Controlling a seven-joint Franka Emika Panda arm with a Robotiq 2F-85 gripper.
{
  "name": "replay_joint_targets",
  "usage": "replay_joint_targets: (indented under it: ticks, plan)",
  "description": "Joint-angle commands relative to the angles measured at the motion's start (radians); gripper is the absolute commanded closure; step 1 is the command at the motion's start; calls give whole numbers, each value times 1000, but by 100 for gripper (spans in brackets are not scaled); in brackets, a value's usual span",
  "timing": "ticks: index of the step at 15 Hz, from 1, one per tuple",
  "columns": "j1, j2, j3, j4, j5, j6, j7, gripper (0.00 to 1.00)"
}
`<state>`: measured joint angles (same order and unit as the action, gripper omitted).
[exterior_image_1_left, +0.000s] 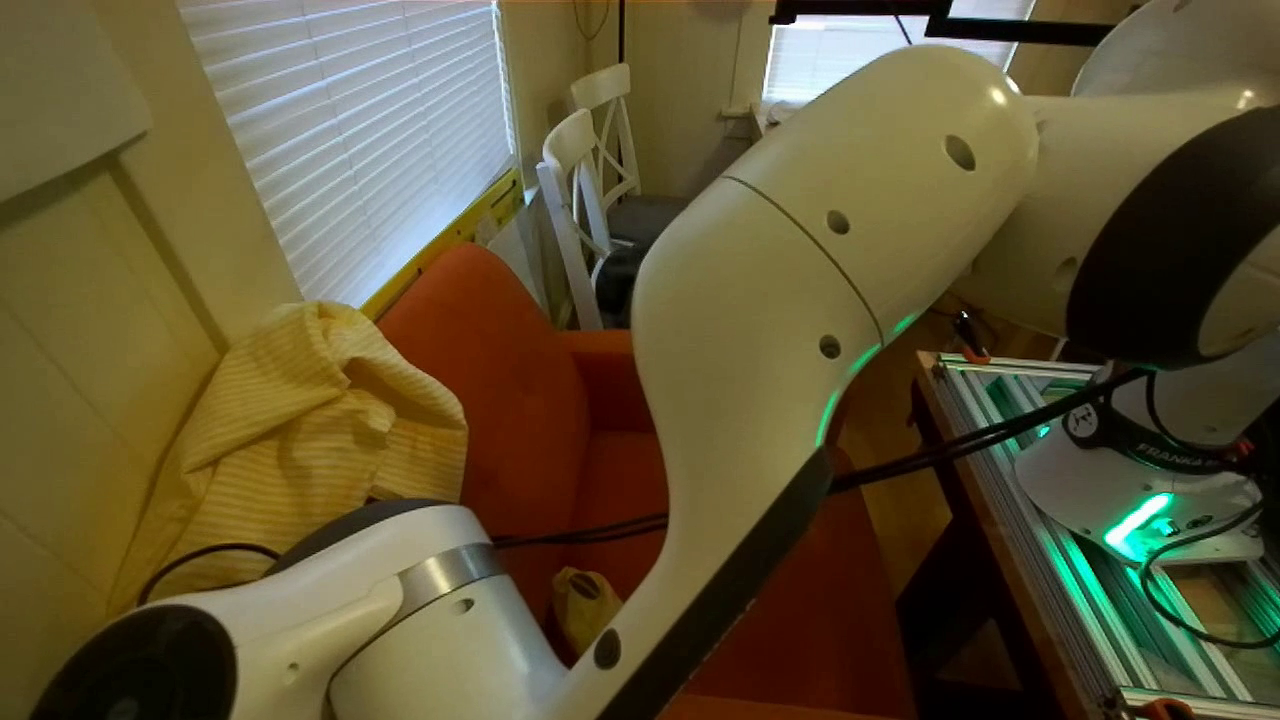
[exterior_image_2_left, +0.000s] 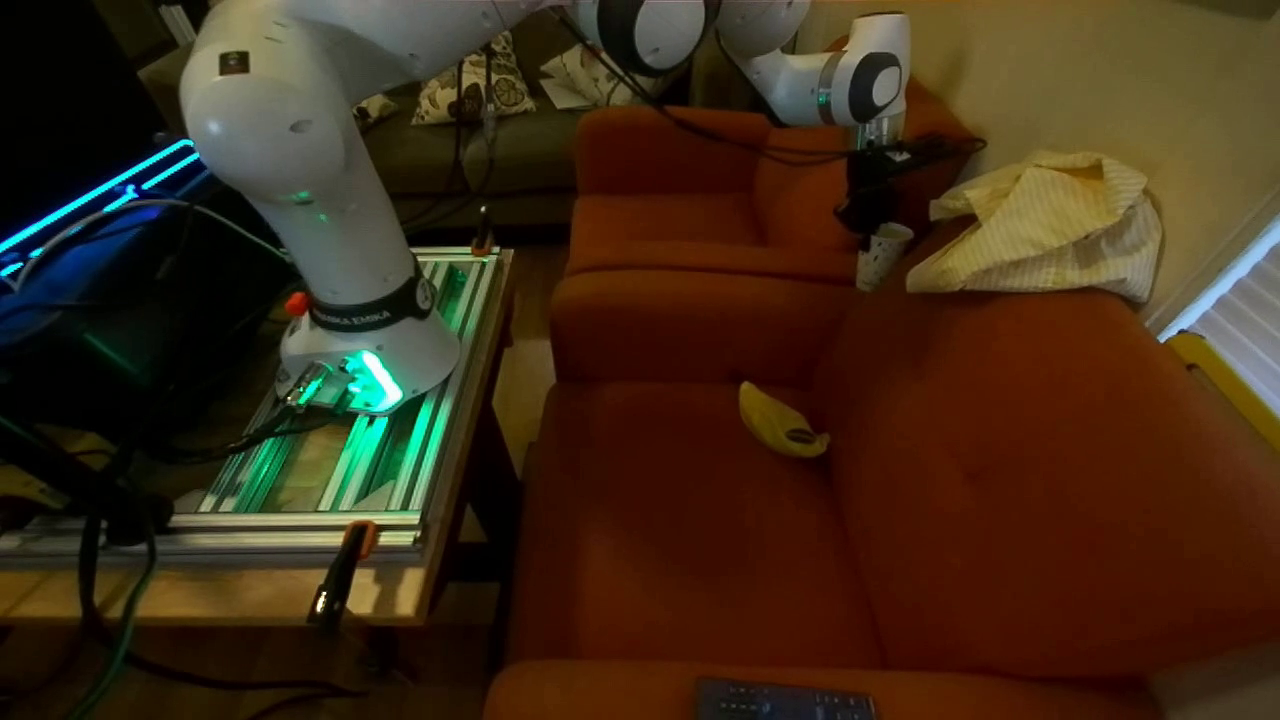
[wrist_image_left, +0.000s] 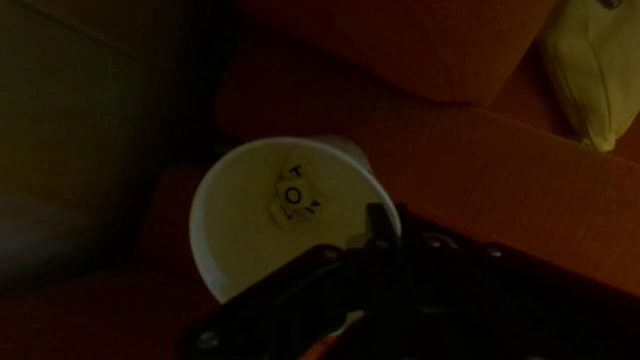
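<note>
Looking down past the claw (wrist_image_left: 390, 216), we see it pinched narrow on the rim of a cup (wrist_image_left: 235, 250), one finger inside the wall, its mate apparently outside. Since we grip only the edge, nearly all of the cup lies to the left of the fingertips in the wrist view, mouth open toward our camera. In an exterior view the cup shows just below the claw, its long axis slightly tilted; whether its base touches the sofa (exterior_image_2_left: 690, 310) we cannot tell. Deeper than the fingertips, lettered tiles (wrist_image_left: 293, 195) sit inside the cup. A cloth (exterior_image_2_left: 1050, 230) lies near the claw; a yellow plush (exterior_image_2_left: 783, 422) lies well apart, lower.
</note>
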<state>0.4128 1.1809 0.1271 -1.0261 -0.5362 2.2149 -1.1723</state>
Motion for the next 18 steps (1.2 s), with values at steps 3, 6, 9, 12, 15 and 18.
replay_joint_targets:
  ticks: [3, 6, 9, 12, 15, 18]
  plan:
    - [24, 78, -4, 96, 45, -13, -46, 60]
    - [29, 96, -7, 114, 50, -12, -47, 48]
    - [14, 95, 14, 114, 32, -3, -33, 79]
    - [0, 78, 26, 104, 43, -2, -22, 93]
    - [-17, 64, 45, 98, 55, -7, -13, 100]
    - [-36, 58, 64, 93, 82, -18, -9, 98]
